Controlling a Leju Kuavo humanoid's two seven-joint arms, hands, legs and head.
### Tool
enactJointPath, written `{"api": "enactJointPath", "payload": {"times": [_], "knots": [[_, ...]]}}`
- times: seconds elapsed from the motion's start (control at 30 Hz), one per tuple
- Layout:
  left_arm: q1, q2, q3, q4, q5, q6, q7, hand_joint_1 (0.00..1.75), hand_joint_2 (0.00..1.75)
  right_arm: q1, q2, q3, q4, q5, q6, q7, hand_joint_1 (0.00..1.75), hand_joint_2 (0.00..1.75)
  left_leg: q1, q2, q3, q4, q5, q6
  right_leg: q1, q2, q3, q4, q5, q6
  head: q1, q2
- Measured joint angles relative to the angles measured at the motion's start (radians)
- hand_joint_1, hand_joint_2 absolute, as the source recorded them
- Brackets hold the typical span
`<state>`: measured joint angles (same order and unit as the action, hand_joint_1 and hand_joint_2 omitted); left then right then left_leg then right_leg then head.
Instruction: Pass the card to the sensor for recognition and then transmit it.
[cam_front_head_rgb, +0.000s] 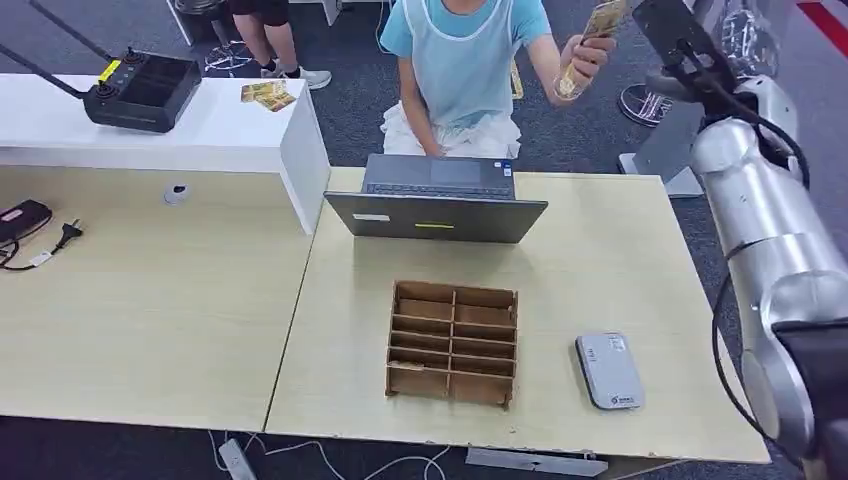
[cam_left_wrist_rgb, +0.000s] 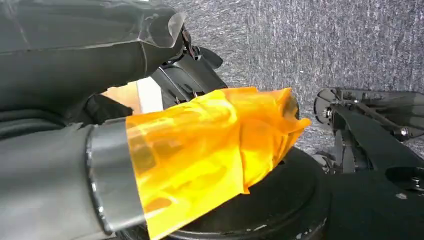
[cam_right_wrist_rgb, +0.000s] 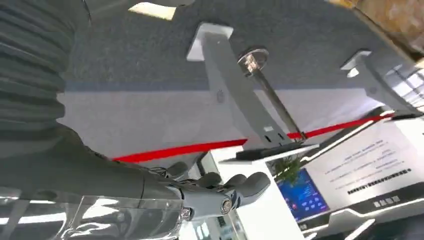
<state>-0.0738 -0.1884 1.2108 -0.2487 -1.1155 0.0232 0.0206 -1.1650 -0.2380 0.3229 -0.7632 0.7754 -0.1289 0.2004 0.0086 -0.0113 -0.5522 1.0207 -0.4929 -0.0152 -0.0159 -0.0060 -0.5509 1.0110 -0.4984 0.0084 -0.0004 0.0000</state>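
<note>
Golden and patterned, the card (cam_front_head_rgb: 600, 20) sits at the upper right of the head view, held up in a person's hand (cam_front_head_rgb: 580, 58) above the far edge of the desk (cam_front_head_rgb: 620, 260). The robot's right arm (cam_front_head_rgb: 760, 230) rises along the right edge of that frame toward the card. In the right wrist view the right hand (cam_right_wrist_rgb: 220, 192) shows its fingers (cam_right_wrist_rgb: 250, 184) held open with nothing between them. The left hand (cam_left_wrist_rgb: 210, 145) is beside a dark cylinder wrapped in orange film in the left wrist view, and I cannot tell how its fingers lie. Near the lower middle of the desk stands a brown divided box (cam_front_head_rgb: 453, 343), with a grey sensor (cam_front_head_rgb: 608, 371) to its right and a grey laptop (cam_front_head_rgb: 437, 200) behind it.
</note>
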Motion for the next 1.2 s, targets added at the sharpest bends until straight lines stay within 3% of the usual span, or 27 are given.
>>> {"api": "enactJointPath", "payload": {"times": [0.17,0.37,0.73,0.87,1.2], "knots": [[0.001,-0.001,0.001,0.0,0.015,0.005,-0.002,0.0,0.0,0.08,-0.018,-0.096,-0.092,-0.169,0.039,-0.07,0.0,1.75,0.0,0.0,0.0,0.0,0.0,0.0,0.0,0.0,0.0,0.0,0.0,0.0,0.0,0.0],[0.002,-0.002,0.005,0.0,0.037,0.006,-0.006,0.0,0.0,0.186,-0.036,-0.192,-0.213,-0.422,0.144,-0.144,0.0,1.75,0.0,0.0,0.0,0.0,0.0,0.0,0.0,-0.001,0.0,0.0,0.0,0.0,0.0,0.0],[0.009,-0.01,0.039,0.0,0.073,0.006,-0.021,0.0,0.0,0.469,-0.122,-0.219,-0.502,-0.878,0.339,-0.29,0.0,1.75,0.0,-0.001,-0.001,0.0,0.0,0.0,0.0,-0.002,0.0,0.0,0.0,0.0,0.0,0.0],[0.013,-0.012,0.047,0.0,0.075,0.005,-0.026,0.0,0.0,0.566,-0.16,-0.266,-0.57,-1.041,0.406,-0.355,0.0,1.75,0.0,-0.001,-0.001,0.0,0.0,0.0,0.0,-0.002,0.0,0.0,0.0,0.0,0.0,0.0],[0.016,-0.012,0.061,0.0,0.082,-0.001,-0.04,0.0,0.0,0.784,-0.285,-0.384,-0.635,-1.413,0.675,-0.339,0.0,1.75,0.0,-0.001,-0.002,0.0,-0.001,0.0,0.0,-0.002,0.0,-0.001,0.0,0.0,0.0,0.0]]}}
